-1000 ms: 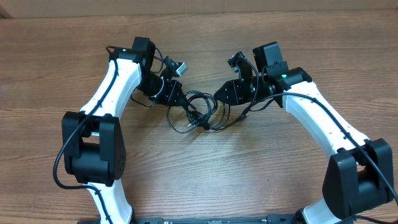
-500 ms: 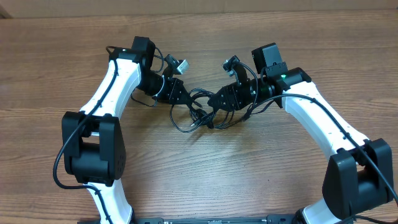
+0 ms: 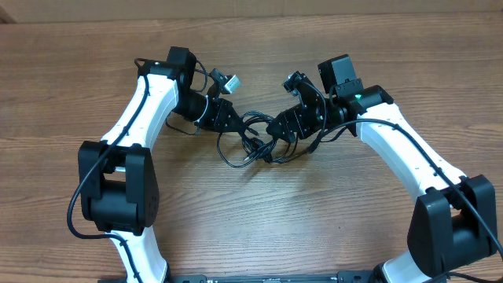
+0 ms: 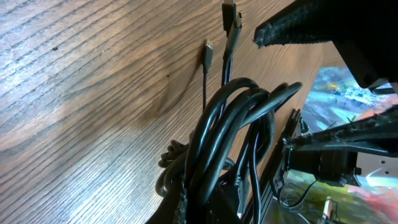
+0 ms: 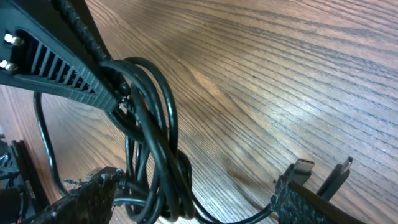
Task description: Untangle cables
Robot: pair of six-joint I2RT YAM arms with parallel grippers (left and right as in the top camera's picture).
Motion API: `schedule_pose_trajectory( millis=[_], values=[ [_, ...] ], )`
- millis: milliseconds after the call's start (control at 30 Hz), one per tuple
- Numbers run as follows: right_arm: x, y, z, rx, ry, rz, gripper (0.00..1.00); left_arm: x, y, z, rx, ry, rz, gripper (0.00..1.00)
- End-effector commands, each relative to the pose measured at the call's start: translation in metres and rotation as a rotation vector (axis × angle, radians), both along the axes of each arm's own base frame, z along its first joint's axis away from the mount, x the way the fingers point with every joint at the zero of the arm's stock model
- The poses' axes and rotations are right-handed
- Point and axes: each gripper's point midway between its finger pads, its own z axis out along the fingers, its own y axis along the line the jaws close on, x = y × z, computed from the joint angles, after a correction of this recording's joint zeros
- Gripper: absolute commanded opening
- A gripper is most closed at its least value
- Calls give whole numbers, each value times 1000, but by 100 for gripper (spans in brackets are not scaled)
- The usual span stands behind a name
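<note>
The cables (image 3: 250, 145) are a bunch of thin black cords looped together above the wood table between my two grippers. My left gripper (image 3: 228, 119) is at the bunch's left end and shut on it. In the left wrist view the loops (image 4: 230, 124) run up from the jaws (image 4: 211, 208), and small plug ends (image 4: 208, 53) hang beyond. My right gripper (image 3: 277, 128) is at the bunch's right end. In the right wrist view its fingers (image 5: 196, 193) are spread wide, with the cords (image 5: 155, 124) beside the left finger and two plug ends (image 5: 301, 169) by the right one.
The wooden table (image 3: 330, 220) lies under everything. The two white arms (image 3: 141, 118) (image 3: 401, 149) reach in from the near edge and meet near the middle. The other gripper's finger crosses the top of each wrist view (image 4: 311, 25) (image 5: 62, 56).
My right gripper has opened wider at the bunch's right end. My left gripper has shifted slightly right, and the cable loops have bunched closer between the two.
</note>
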Motion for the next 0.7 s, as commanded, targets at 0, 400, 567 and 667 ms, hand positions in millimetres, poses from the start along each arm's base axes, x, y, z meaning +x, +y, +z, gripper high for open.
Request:
schedule_pose_trajectory(
  millis=[0,400,567,667],
  values=[
    [3,-3,11,-1,-42,-3,79,-2,-8,8,-70,0,-16,4],
    [0,1,14,28,-32,11,13,-3,-13,16,-135,-23,-37,4],
    [0,1,14,27,-31,11,4,-2,-11,12,-106,-28,-38,4],
    [-1,1,13,27,-28,11,4,-2,-11,12,-106,-30,-38,4]
  ],
)
